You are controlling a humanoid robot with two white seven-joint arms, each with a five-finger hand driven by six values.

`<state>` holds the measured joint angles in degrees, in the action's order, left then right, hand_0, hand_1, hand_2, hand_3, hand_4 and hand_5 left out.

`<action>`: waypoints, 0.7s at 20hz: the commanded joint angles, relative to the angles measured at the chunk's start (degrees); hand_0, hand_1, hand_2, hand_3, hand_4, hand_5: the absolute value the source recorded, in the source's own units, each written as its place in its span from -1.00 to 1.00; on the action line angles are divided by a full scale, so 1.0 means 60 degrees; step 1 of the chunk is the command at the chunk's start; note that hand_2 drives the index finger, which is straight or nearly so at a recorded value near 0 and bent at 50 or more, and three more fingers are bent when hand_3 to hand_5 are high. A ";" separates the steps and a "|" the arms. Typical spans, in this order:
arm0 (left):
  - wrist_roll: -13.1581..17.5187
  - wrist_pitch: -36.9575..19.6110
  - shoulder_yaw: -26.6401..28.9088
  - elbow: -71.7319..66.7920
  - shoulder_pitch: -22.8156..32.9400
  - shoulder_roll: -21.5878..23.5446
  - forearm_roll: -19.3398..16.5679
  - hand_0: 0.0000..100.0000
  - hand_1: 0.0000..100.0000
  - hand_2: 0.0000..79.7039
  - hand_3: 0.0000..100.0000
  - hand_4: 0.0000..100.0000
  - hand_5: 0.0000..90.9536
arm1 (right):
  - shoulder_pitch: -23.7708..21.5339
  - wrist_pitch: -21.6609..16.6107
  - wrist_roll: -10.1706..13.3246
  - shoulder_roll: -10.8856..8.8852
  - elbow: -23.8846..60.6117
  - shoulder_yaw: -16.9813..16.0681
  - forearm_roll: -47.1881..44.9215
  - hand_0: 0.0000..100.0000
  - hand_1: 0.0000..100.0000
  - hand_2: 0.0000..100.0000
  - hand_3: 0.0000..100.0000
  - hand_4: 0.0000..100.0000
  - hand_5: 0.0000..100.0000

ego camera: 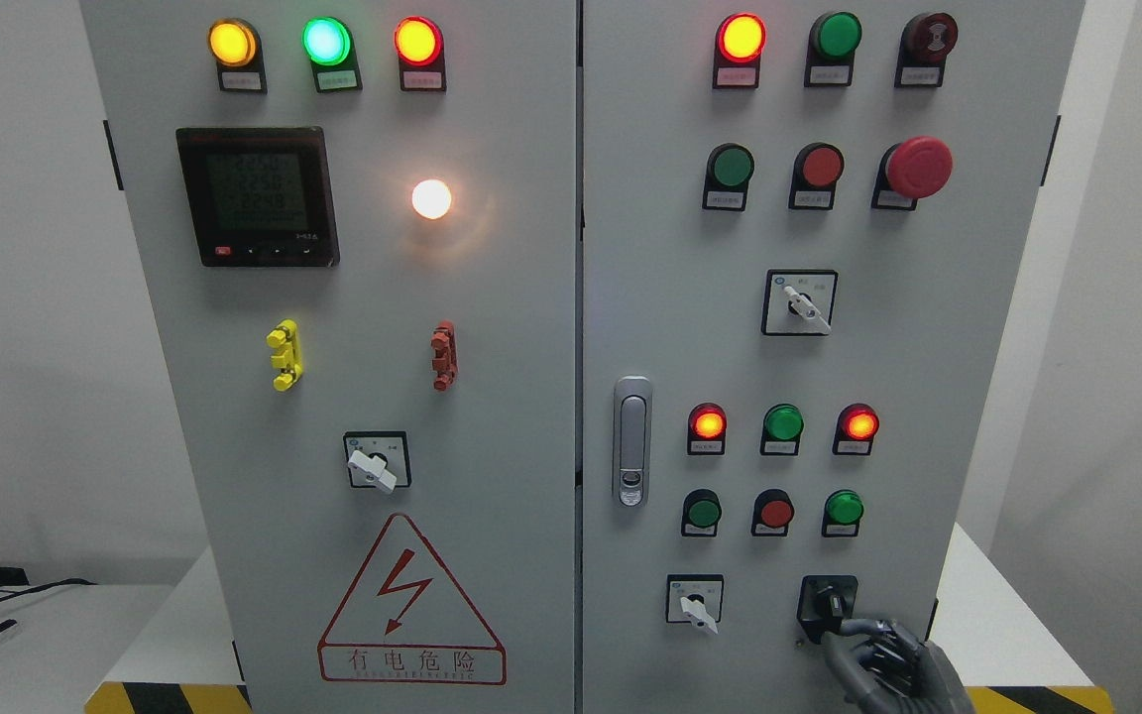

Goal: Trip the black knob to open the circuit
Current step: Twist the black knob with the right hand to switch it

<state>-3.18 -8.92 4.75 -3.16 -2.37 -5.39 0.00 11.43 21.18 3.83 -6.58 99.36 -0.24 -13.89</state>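
The black knob [828, 603] sits at the lower right of the grey cabinet's right door [928, 327], on a black square plate. My right hand [886, 662] comes up from the bottom right edge, dark grey. Its fingertips [854, 628] reach up to the knob's lower right side and touch or nearly touch it; the fingers are partly curled, not closed around the knob. My left arm is not in view.
A white selector switch [696, 606] is left of the knob. Lit and unlit push buttons [776, 512] sit above it. The door handle [632, 440] is further left. The left door [492, 327] carries a meter [258, 195], another selector [374, 463] and a warning triangle [410, 605].
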 commanded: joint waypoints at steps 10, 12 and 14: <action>0.0003 -0.0008 0.0000 0.0000 0.0000 0.0004 -0.0293 -0.76 -0.22 -1.00 -1.00 -1.00 -1.00 | 0.0057 0.0000 0.0124 0.0041 -0.0052 0.0083 -0.0015 -0.33 0.52 -0.06 0.53 0.38 0.28; 0.0003 -0.0008 0.0000 0.0000 0.0000 0.0004 -0.0293 -0.76 -0.22 -1.00 -1.00 -1.00 -1.00 | 0.0043 0.0000 0.0124 0.0041 -0.0052 0.0098 -0.0015 -0.33 0.52 -0.05 0.53 0.38 0.28; 0.0003 -0.0008 0.0000 0.0000 0.0000 0.0004 -0.0293 -0.76 -0.22 -1.00 -1.00 -1.00 -1.00 | 0.0028 -0.0015 0.0138 0.0041 -0.0037 0.0098 -0.0015 -0.33 0.52 -0.05 0.53 0.38 0.28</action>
<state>-3.18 -8.92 4.75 -3.16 -2.37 -5.39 0.00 11.75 21.20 4.57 -6.42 99.03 -0.06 -13.94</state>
